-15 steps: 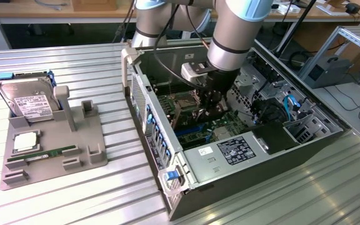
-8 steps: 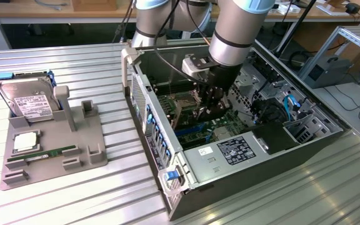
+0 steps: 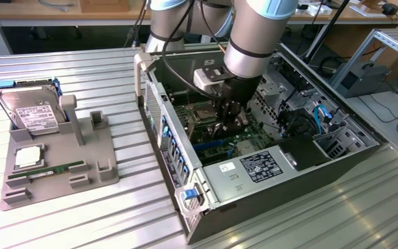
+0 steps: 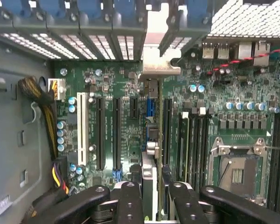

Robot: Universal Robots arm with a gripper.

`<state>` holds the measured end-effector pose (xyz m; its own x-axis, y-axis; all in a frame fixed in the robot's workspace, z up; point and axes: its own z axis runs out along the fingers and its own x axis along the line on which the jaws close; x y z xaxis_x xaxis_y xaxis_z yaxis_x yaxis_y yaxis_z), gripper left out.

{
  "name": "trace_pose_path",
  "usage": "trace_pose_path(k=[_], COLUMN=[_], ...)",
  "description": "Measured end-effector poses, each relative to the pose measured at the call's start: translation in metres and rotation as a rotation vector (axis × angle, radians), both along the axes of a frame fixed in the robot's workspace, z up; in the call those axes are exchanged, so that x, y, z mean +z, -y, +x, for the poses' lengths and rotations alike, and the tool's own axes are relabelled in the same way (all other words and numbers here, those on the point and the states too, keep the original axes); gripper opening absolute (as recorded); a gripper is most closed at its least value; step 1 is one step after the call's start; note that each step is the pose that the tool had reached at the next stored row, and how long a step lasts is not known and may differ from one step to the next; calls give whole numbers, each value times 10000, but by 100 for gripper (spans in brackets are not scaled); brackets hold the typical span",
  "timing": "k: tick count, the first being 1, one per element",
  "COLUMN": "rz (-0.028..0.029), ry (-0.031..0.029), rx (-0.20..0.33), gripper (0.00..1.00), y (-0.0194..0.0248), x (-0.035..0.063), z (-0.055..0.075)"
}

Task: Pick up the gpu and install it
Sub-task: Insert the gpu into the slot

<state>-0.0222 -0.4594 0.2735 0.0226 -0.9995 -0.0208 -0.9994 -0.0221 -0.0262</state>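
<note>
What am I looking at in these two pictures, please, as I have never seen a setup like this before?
You are looking at a robot arm reaching down into an open computer case that lies on a metal table. The exterior view comes from a camera standing off the arm. The wrist view comes from a camera mounted on the arm itself, looking down past the gripper at the green motherboard.

The gripper is closed on the gpu, a thin card seen edge-on, with its silver bracket at the far end near the case's rear slots. The card hangs over the long black expansion slots.

On the table, towards the exterior view's left, a grey holder carries a hard drive, a processor chip and a RAM stick.
</note>
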Motion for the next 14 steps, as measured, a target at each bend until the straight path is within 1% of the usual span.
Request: trace_pose_path(k=[3, 7, 11, 14], rz=[0, 19, 18, 19], ry=[2, 2, 1, 2], rx=[0, 0, -1, 0], gripper=[27, 27, 27, 27], y=[5, 7, 7, -6], x=[-1, -22, -61, -77], z=[-109, -182, -218, -223])
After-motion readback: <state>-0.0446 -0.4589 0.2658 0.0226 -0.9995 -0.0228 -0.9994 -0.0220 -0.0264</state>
